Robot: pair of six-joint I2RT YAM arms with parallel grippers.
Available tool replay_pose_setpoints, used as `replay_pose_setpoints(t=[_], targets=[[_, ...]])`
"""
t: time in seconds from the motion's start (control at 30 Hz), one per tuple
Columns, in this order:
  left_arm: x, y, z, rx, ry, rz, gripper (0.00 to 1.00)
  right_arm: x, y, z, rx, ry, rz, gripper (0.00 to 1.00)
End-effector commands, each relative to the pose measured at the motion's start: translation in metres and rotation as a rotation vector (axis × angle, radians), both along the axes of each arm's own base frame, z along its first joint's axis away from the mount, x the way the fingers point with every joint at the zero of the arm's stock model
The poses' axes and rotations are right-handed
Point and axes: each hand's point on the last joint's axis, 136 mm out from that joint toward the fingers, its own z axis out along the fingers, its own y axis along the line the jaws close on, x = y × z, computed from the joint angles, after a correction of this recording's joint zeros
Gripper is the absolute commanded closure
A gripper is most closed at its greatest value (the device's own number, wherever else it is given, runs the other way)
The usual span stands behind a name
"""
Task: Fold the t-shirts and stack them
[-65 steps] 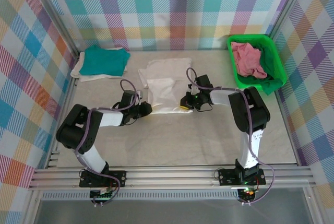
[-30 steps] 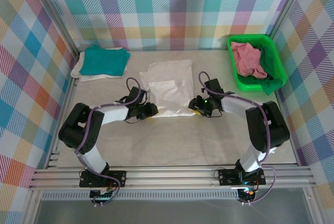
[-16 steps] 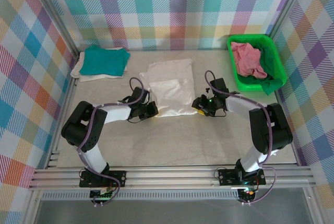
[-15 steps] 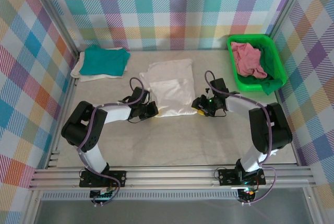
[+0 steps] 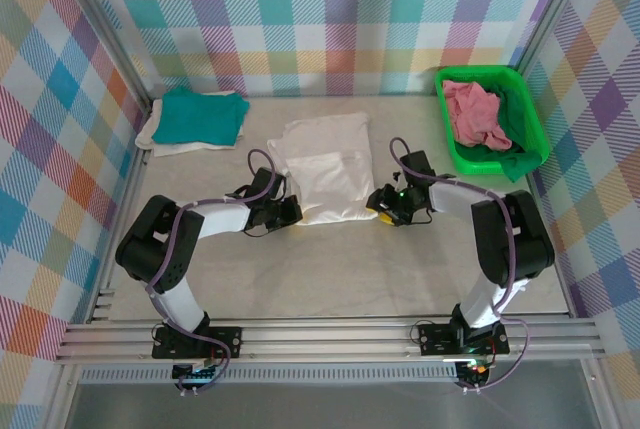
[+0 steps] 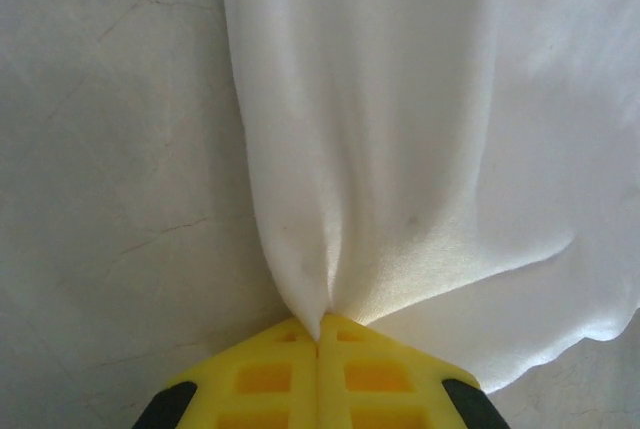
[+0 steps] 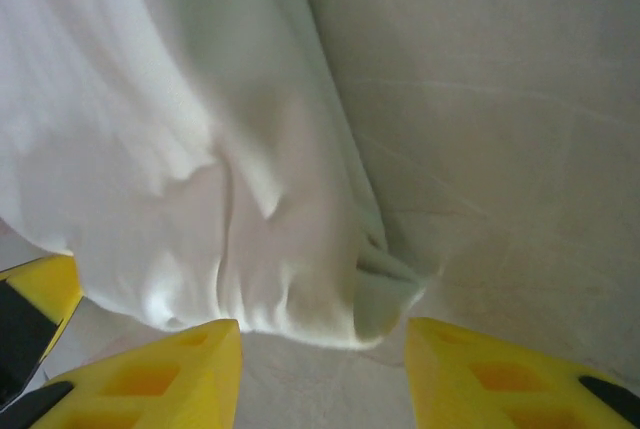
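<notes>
The white shirt (image 5: pixel 325 174) lies partly folded in the middle of the table (image 5: pixel 400 269), with a smaller folded panel on top of its near half and an arm at each near corner. The left gripper (image 5: pixel 290 211) sits at the shirt's near left corner and is clenched on it. In the left wrist view its yellow fingers (image 6: pixel 265 381) are pressed together with a pinch of white cloth caught at their tips, and the fabric fans out from that point in soft creases across the pale table top. The right gripper (image 5: pixel 381 204) is at the near right corner and is released. In the right wrist view its two yellow fingers (image 7: pixel 170 374) stand apart, low to the table, and the bunched corner of the shirt lies just ahead of the gap between them, gripped by neither. At the back left of the table a teal shirt (image 5: pixel 205 114) lies folded on top of a cream shirt (image 5: pixel 150 134), whose edge shows along the left and near sides. At the back right stands a green basket (image 5: pixel 535 129) with a crumpled pink shirt (image 5: pixel 475 114) inside it and a dark green cloth (image 5: pixel 512 161) at its near corner
</notes>
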Motion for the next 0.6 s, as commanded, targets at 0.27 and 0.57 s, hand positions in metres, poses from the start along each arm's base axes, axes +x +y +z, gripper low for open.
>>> replay_pose_setpoints(t=[0.27,0.57], targets=[[-0.01,0.012,-0.001,0.031,0.007,-0.009,1.0,0.018,0.023,-0.008,0.041,-0.026,0.05,0.6],[-0.009,0.022,0.008,0.044,-0.005,0.013,1.0,0.014,0.025,-0.005,0.022,-0.01,0.063,0.99]])
